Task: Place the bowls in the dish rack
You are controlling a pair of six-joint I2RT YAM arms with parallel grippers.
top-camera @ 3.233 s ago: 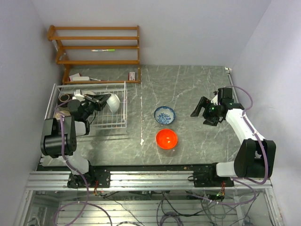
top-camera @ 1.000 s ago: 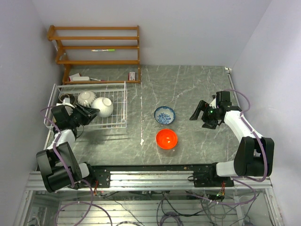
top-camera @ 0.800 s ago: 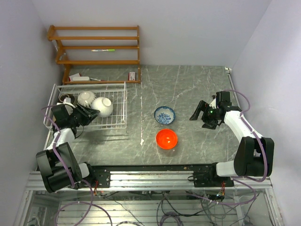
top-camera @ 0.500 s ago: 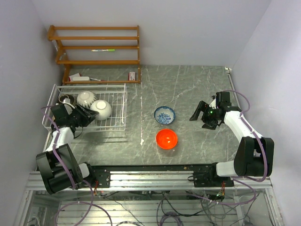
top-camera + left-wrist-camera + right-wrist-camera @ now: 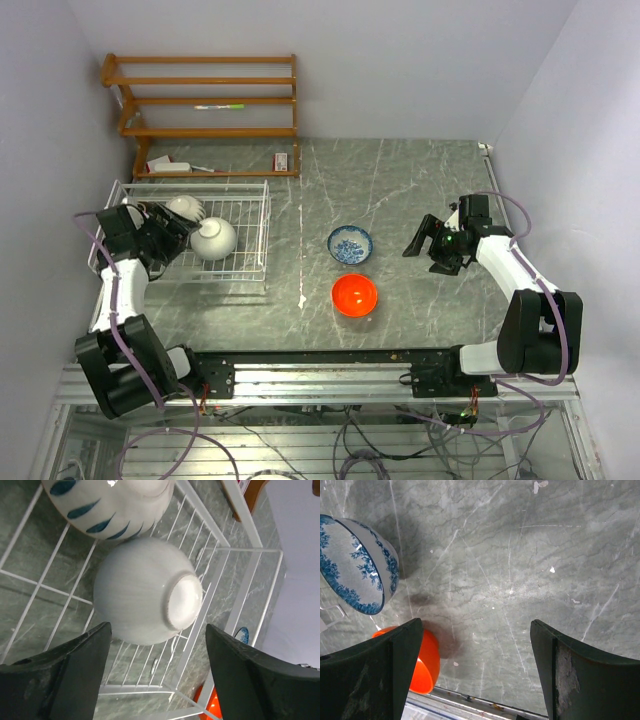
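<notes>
- Left pincer (image 5: 165, 238) is spread wide at the left end of the dish rack (image 5: 230, 181) and pinches nothing
- The plain white bowl (image 5: 145, 592) lies tipped over on the rack wires just ahead of its fingertips, foot ring showing
- A white bowl with blue drop marks (image 5: 112, 502) lies beside it in the rack
- Right pincer (image 5: 477, 625) is spread and empty above the counter (image 5: 420, 180)
- The blue-and-white patterned bowl (image 5: 350, 243) and the orange-red bowl (image 5: 354, 295) sit upright mid-counter, close together, well apart from the rack
</notes>
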